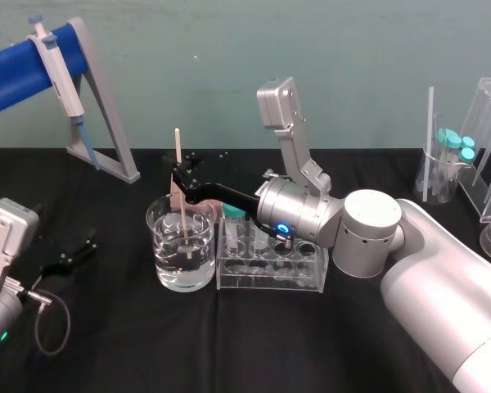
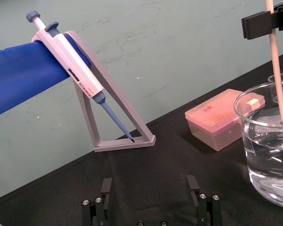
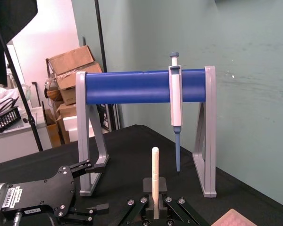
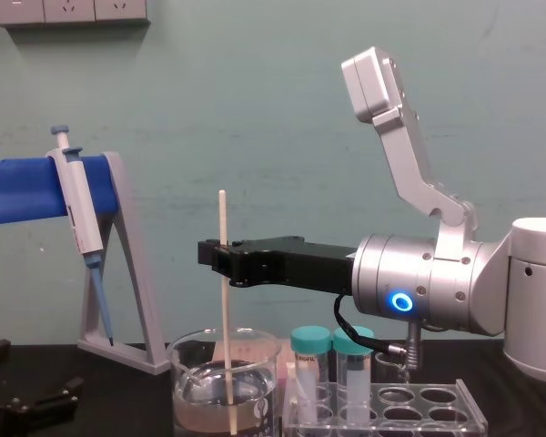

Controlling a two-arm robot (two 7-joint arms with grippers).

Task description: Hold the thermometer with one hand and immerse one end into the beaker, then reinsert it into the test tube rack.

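Note:
The thermometer (image 1: 179,184), a thin cream-white rod, stands upright with its lower end in the water of the large clear beaker (image 1: 162,250). My right gripper (image 1: 181,177) is shut on the rod above the beaker's rim. The chest view shows the same: the thermometer (image 4: 224,319) dips into the beaker (image 4: 191,387) and the right gripper (image 4: 220,259) pinches it. The clear test tube rack (image 1: 311,274) stands just right of the beaker. My left gripper (image 1: 75,255) rests open and empty low at the table's left; its fingers (image 2: 106,188) stand wide apart.
A grey stand with a blue bar (image 1: 106,123) holding a pipette (image 1: 61,78) stands at the back left. A pink tip box (image 2: 217,120) sits behind the beaker. Teal-capped tubes (image 4: 311,360) stand in the rack. More glassware (image 1: 450,168) stands at the far right.

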